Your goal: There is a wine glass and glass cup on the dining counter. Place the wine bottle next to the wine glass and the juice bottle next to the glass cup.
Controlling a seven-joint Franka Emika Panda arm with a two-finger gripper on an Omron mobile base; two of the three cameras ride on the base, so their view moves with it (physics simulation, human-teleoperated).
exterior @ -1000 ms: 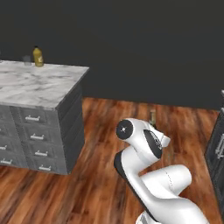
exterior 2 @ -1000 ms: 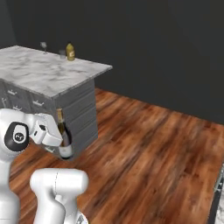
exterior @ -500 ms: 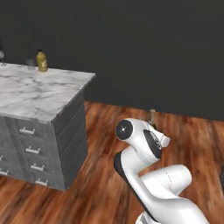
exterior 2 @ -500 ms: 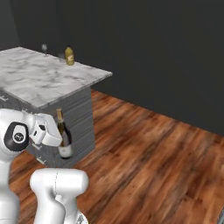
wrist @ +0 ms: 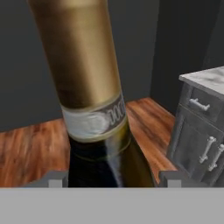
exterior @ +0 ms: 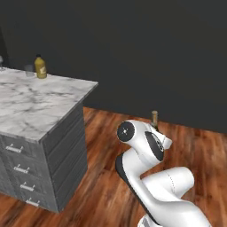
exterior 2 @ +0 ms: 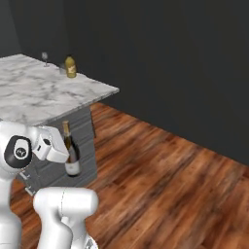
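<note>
- Over in the left base view, the dining counter (exterior: 31,106) sits at nine o'clock, nearer and larger than half a second ago, so the base is driving toward it. The juice bottle (exterior: 40,67) stands beside the glass cup (exterior: 29,71) at its far edge; that half looks done. The wine bottle (exterior: 154,119) peeks up at three o'clock behind the arm.
- From the right base view, the wine glass (exterior 2: 44,57) stands at eleven o'clock, near the juice bottle. The gripper (exterior 2: 62,148) carries the wine bottle upright at eight o'clock.
- Through the hand view, the gold foil neck rises at twelve o'clock, jaws closed on the dark body below.
</note>
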